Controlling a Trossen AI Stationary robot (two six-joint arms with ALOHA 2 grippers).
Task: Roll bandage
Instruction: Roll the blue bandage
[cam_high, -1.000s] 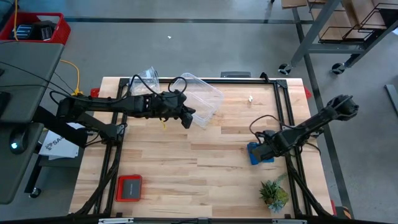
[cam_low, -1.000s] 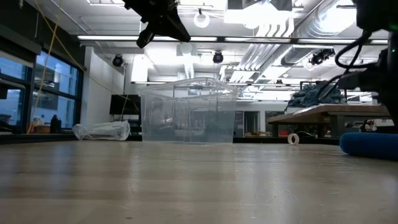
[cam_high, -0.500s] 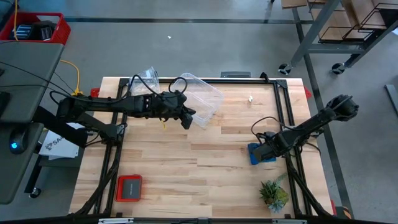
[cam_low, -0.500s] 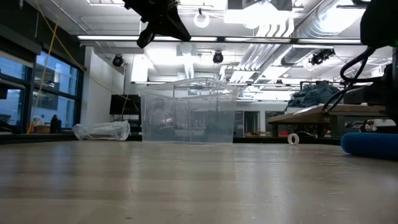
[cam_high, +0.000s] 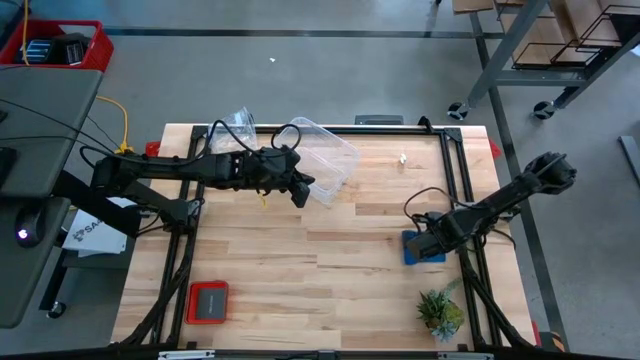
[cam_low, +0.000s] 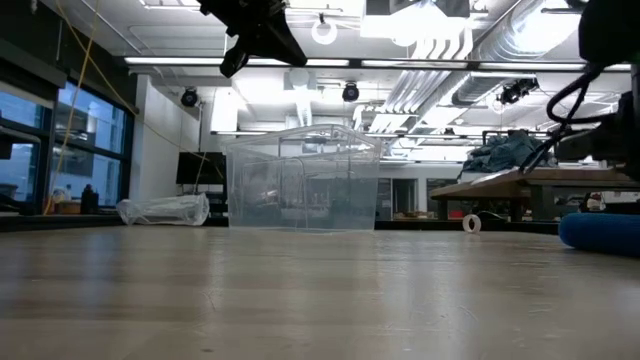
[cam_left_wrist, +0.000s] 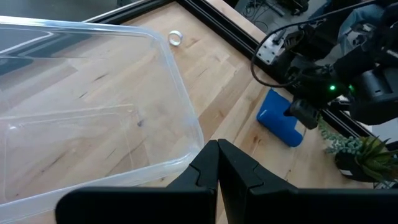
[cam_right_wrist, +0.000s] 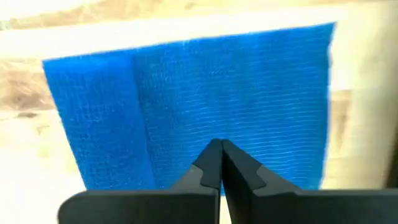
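The bandage (cam_high: 428, 250) is a compact bright blue roll lying on the table near its right edge. It also shows in the low view (cam_low: 603, 232), the left wrist view (cam_left_wrist: 278, 118) and the right wrist view (cam_right_wrist: 205, 87). My right gripper (cam_high: 421, 243) is shut, with its tips on the roll. My left gripper (cam_high: 301, 193) is shut and empty. It hangs high above the table (cam_low: 230, 66), beside the near edge of a clear plastic tub (cam_high: 326, 160). My right gripper presses its shut fingertips (cam_right_wrist: 217, 155) against the roll's upper surface (cam_right_wrist: 217, 124), near its middle. The fingers point almost straight down, the arm reaching in from the table's right side. The roll lies on the table with its underside down.
The clear tub (cam_low: 305, 180) stands at the back middle, with a crumpled clear bag (cam_high: 240, 124) to its left. A small white ring (cam_high: 402, 158) lies at the back right. A red-edged case (cam_high: 208, 302) sits at the front left and a small plant (cam_high: 440, 312) at the front right.
My right gripper has drawn a little toward the table's right edge, and the blue roll has shifted the same way with it while staying on the table.
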